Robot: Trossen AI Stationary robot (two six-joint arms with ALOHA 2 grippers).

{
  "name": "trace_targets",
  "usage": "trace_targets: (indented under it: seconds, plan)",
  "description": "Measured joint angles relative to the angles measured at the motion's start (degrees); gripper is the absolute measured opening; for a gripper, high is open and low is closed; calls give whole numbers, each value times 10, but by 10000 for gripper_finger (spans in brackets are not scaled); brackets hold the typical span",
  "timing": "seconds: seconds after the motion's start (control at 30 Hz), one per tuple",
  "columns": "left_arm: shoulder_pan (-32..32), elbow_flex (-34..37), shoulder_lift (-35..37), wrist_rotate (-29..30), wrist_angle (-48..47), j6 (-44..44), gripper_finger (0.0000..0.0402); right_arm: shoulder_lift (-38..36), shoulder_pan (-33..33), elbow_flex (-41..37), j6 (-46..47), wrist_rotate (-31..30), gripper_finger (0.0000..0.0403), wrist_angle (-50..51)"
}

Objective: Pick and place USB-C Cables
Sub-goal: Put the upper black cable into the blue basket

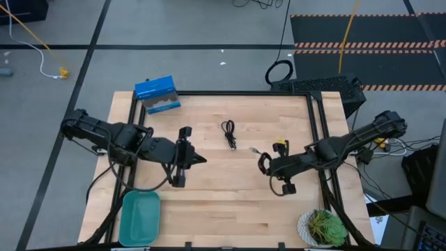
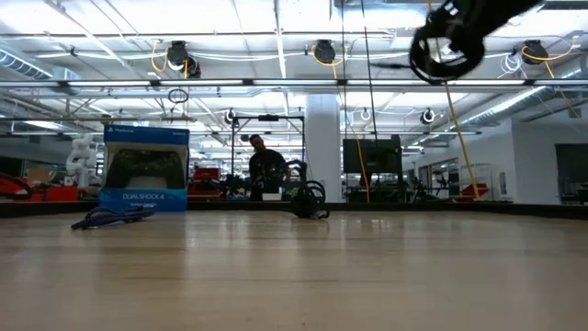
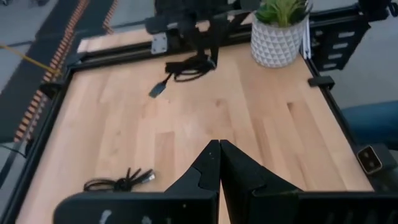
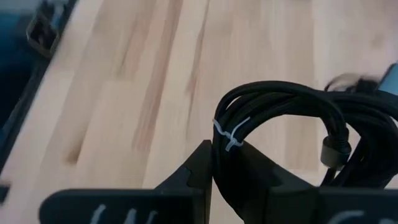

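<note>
My right gripper (image 1: 267, 166) is over the table's right half, shut on a black bundled USB-C cable (image 4: 283, 118), which shows high up in the low view (image 2: 447, 41). A second black cable (image 1: 228, 134) lies flat on the wood near the far middle (image 3: 121, 182). The blue-purple cable (image 2: 112, 217) lies on the table in front of the blue box (image 1: 157, 95). My left gripper (image 3: 219, 163) is shut on nothing, left of centre (image 1: 181, 162), above the table. My right gripper pinches the black cable bundle between its two fingers, at the coil's bend beside the white tie (image 4: 229, 135). The bundle is lifted clear of the table. One plug end (image 3: 158, 91) sticks out loose from the coil.
A teal bin (image 1: 139, 217) sits at the near left corner and a potted plant (image 1: 323, 226) at the near right. The blue box stands at the far left edge. A black frame rail (image 1: 223, 93) runs round the table. Bare wood lies between the arms.
</note>
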State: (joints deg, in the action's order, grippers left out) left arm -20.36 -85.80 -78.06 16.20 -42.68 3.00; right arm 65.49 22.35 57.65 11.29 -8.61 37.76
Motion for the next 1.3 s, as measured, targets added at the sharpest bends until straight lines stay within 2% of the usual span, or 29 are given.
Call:
trace_targets:
  seconds: [0.1,0.43,0.67,0.83,0.93,1.13,1.3]
  plan:
    - [-9,28,3,5,34,1,8,-8,0,-17,-18,-20,35,-63]
    - [-13,165,4,35,210,-14,8,-24,-23,-147,-122,-21,36,-363]
    - [4,259,20,36,333,-84,8,-24,-67,-207,-143,-19,36,-502]
    - [29,316,20,34,439,-90,8,-24,-92,-245,-164,-18,36,-603]
    - [42,339,20,34,486,-87,8,-24,-102,-255,-165,-15,36,-631]
    - [51,373,20,31,574,-76,8,-24,-117,-257,-150,42,36,-634]
    - [51,375,18,-28,582,-89,27,-24,-117,-257,-135,43,36,-644]
